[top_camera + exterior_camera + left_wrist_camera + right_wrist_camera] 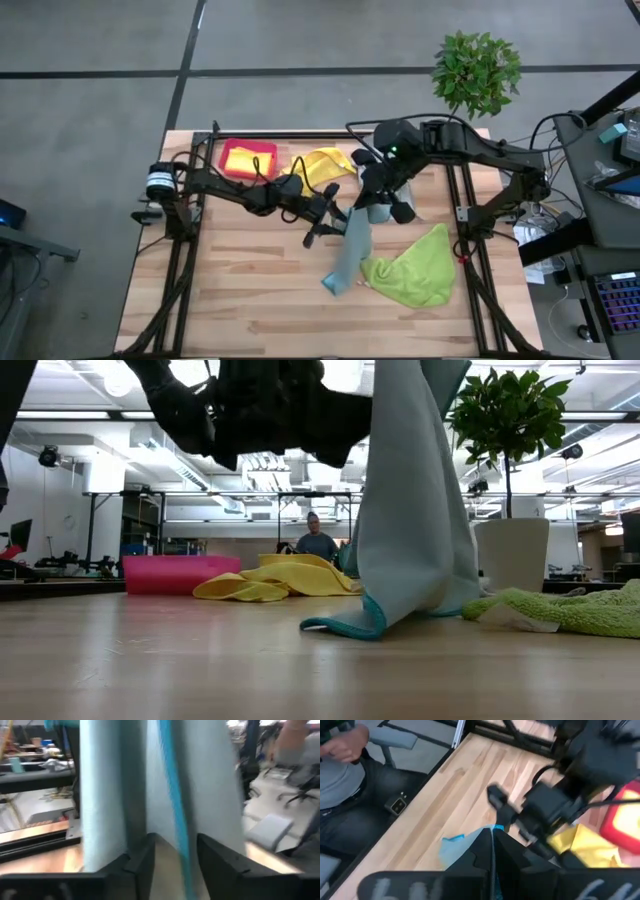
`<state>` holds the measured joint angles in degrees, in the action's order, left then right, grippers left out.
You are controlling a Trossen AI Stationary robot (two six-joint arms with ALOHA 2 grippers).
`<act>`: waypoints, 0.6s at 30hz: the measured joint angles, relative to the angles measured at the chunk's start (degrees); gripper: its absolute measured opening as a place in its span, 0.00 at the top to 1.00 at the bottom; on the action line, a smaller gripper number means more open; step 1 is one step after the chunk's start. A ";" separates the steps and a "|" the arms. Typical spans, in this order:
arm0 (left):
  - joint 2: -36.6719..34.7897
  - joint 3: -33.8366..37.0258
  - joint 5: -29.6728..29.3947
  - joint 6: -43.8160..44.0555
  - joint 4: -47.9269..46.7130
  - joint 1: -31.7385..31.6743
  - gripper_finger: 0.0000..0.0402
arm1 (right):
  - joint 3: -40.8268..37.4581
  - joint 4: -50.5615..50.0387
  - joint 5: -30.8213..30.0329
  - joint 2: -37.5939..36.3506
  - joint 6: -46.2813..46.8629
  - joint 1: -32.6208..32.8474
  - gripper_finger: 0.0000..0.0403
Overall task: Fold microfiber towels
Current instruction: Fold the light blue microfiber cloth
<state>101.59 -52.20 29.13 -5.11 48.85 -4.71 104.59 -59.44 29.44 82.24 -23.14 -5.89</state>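
So far only the towel in the pink bin lay folded. At frame centre the right gripper (385, 190) pinched the light blue towel (350, 250) aloft, its lower end touching the table (250, 310). The left gripper (335, 215) stood spread at its hanging edge. A lime green towel (415, 270) lay crumpled lower right, a yellow towel (325, 165) rumpled beside the pink bin (248, 158).

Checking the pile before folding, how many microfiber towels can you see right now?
5: a light blue towel hanging from the right gripper, a lime green towel beside it on the table, a yellow towel by the pink-red bin, another yellow towel inside, a grey-blue towel on the table beneath the right gripper. More may be hidden.
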 joint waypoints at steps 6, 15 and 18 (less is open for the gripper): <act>0.74 0.59 -5.82 -5.98 -1.55 3.16 0.97 | -4.24 8.72 0.64 -0.02 -1.21 0.71 0.98; -12.43 3.66 -12.97 -7.18 -23.68 7.12 1.00 | -10.47 8.01 0.78 -3.90 -1.89 4.69 0.98; -18.81 3.64 -19.12 -8.63 -34.15 8.25 1.00 | -14.06 10.16 0.71 -6.84 -0.12 4.94 0.98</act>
<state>82.78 -48.55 10.01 -13.74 14.70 3.54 90.53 -49.28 30.15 75.39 -23.26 -0.95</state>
